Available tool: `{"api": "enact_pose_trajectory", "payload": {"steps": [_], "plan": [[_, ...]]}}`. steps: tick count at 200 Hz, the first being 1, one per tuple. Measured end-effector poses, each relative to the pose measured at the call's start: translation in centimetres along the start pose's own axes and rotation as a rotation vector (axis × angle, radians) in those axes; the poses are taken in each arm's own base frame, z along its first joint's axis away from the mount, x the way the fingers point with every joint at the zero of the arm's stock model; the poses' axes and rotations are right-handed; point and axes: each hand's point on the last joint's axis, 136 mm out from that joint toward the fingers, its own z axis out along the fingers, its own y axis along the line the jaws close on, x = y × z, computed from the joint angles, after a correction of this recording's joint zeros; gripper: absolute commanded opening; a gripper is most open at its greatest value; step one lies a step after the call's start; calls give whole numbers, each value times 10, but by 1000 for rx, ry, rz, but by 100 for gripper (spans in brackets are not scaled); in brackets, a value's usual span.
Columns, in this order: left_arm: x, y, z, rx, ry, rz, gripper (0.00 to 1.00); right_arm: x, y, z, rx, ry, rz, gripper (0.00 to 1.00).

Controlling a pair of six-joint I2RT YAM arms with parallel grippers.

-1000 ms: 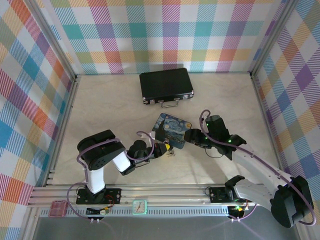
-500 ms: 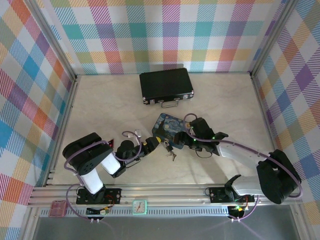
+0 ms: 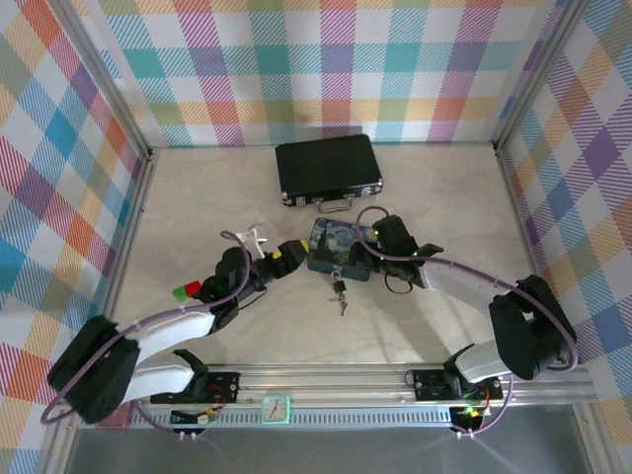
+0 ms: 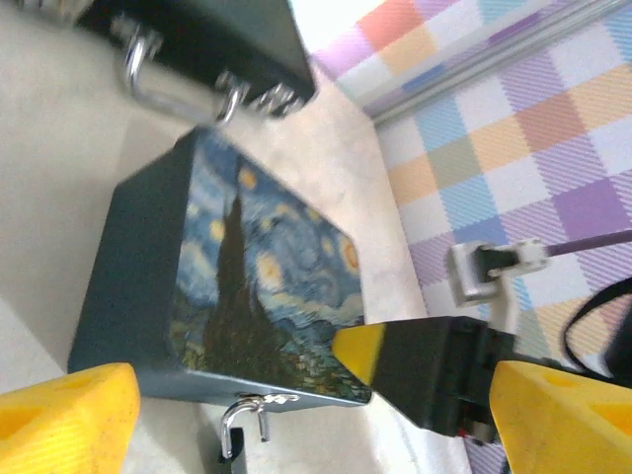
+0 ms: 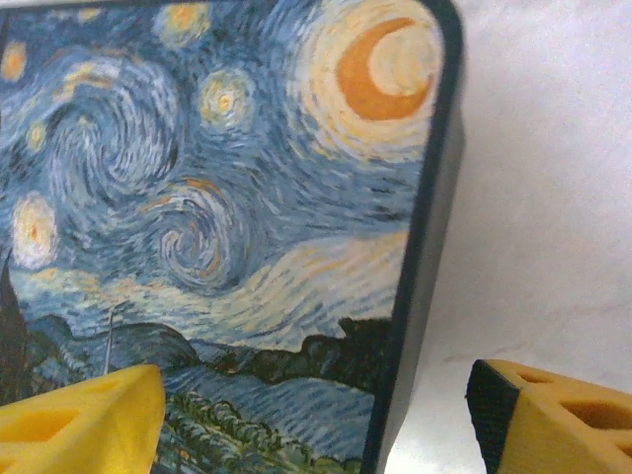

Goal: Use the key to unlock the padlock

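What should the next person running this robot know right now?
Left gripper: open, empty, at the left end of the blue painted box.
Right gripper: open, empty, over the box's right end.
The padlock sits at the box's near side. The key lies on the table just in front of it; whether they touch is too small to tell.
Done: the left gripper has closed at the key by the padlock and let go again.
Left: pick up the key, insert it, turn it.

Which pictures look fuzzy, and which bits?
Top external view: sharp and evenly lit. Left wrist view: the blue starry-night painted box is fairly clear, while the black briefcase and the near yellow fingers are blurry. Right wrist view: the box is close up with readable brushstrokes, and the yellow fingertips are slightly soft.
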Motion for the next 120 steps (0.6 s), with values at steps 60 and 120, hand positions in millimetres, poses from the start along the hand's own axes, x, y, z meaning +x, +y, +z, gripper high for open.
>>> {"api": "enact_pose_trajectory", "payload": {"steps": [60,120], "plan": [[-28,26,8,-177,-17,103,93,-32,21,-35,39,-39,-263,83],[-29,40,14,-201,-10,56,92,43,67,-42,52,127,-510,77]]}}
